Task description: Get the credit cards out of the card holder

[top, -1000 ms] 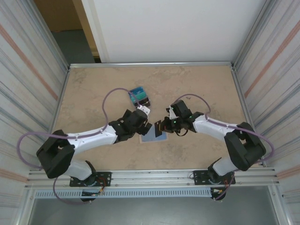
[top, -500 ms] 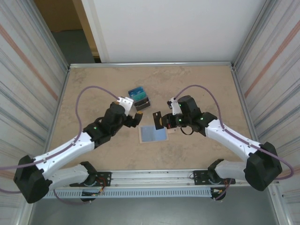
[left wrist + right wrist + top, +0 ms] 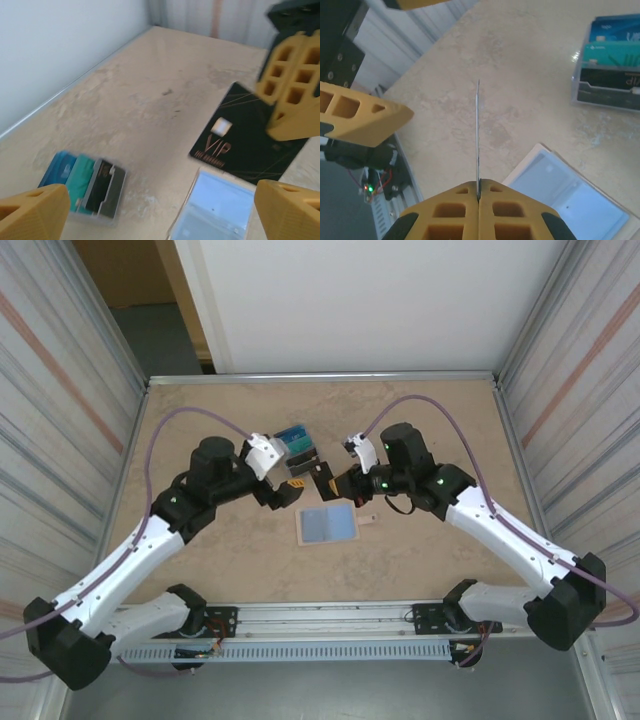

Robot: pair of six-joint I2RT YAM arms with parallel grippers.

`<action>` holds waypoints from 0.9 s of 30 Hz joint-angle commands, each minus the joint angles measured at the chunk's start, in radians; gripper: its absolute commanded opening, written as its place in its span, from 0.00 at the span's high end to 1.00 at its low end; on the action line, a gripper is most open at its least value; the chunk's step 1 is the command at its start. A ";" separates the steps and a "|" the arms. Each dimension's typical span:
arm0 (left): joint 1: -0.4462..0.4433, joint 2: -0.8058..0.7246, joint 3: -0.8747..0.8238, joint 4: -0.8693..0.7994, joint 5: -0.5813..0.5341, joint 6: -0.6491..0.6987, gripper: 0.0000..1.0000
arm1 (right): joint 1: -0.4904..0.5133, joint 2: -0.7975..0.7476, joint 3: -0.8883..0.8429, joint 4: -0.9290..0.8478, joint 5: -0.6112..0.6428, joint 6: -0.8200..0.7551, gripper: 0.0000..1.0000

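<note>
The card holder [image 3: 328,524] lies open and flat on the table, its pale blue inside up; it also shows as the card holder [image 3: 216,210] and the card holder [image 3: 570,192]. My right gripper [image 3: 338,486] is shut on a black card marked VIP [image 3: 245,137], held above the table just beyond the holder. That black card [image 3: 477,140] appears edge-on in the right wrist view, pinched at my right gripper [image 3: 478,187]. My left gripper [image 3: 285,490] hangs open to the left of the holder with nothing between its fingers [image 3: 31,214]. The blue and teal credit cards [image 3: 297,445] lie stacked further back.
The stack of cards [image 3: 85,182] sits in a small grey tray [image 3: 612,62] with a dark card at its front. A small beige tab [image 3: 366,519] lies right of the holder. Ribbed walls [image 3: 70,390] close in both sides and a metal rail [image 3: 330,615] runs along the near edge.
The left arm has lifted off the holder, jaws open. The right gripper has carried the black card away from the holder, toward the stack.
</note>
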 commanded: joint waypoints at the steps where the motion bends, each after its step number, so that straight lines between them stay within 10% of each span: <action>1: 0.012 0.053 0.085 -0.119 0.195 0.188 0.09 | 0.032 0.035 0.079 -0.134 -0.018 -0.148 1.00; 14: 0.070 0.238 0.282 -0.419 0.580 0.436 0.63 | 0.090 0.077 0.204 -0.287 0.024 -0.297 1.00; 27: 0.039 0.279 0.295 -0.469 0.577 0.467 0.77 | 0.078 0.099 0.219 -0.259 0.008 -0.317 1.00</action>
